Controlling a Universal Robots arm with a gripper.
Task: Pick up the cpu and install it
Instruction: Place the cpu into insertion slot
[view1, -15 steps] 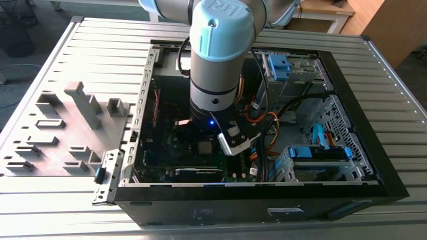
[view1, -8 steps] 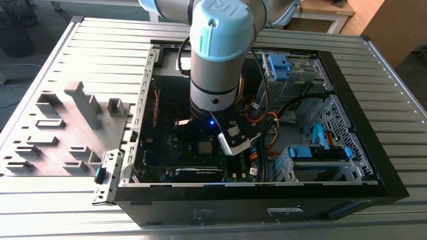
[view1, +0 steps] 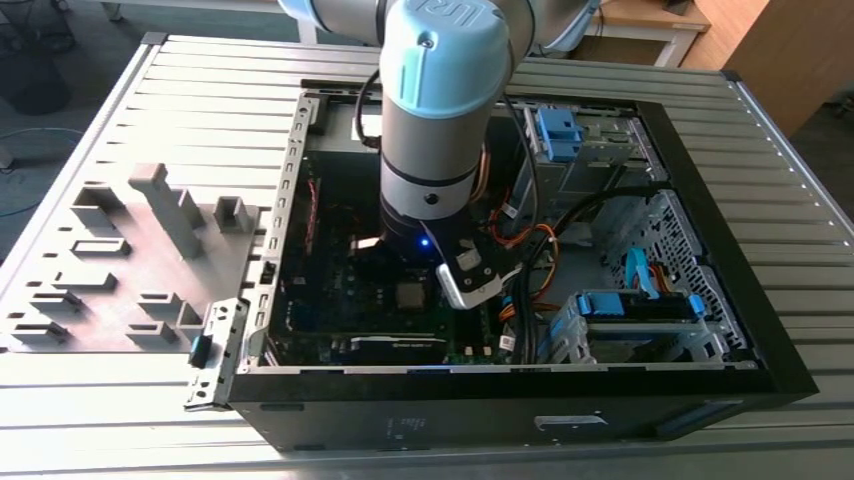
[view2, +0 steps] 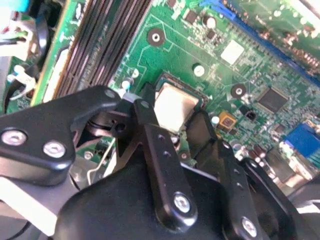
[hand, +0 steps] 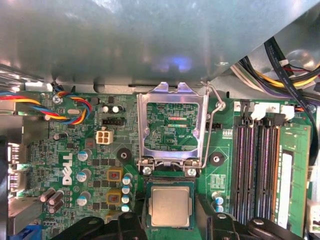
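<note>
Worktop (view1: 80, 400): grooved metal, carrying everything, spread well below and around the pincer.
Computer case (view1: 467, 425): lying open on its side, enclosing the pincer.
Arm (view1: 441, 100): upright, reaching straight down into the case.
Fixture tray (view1: 134, 270): grey blocks, well apart from the pincer, outside the case.
Motherboard (hand: 90, 150): green, flat, directly beneath the pincer.
Pincer (view2: 172, 120): black, low over the socket, astride the cpu; gripping or already let go, cannot tell.
Load plate (hand: 170, 95): swung up and open, just beyond the pincer, its wire lever (hand: 212, 125) raised beside it.
Cpu (hand: 170, 206): silver-topped square, lying flat and square within the socket, right at the pincer.
Step in hand: seating, by the look of it; carrying over, and the plate not yet closed.
Next move, as a judgement: calls for a level, straight motion, no sideways drag on the chip, no push on the socket.
</note>
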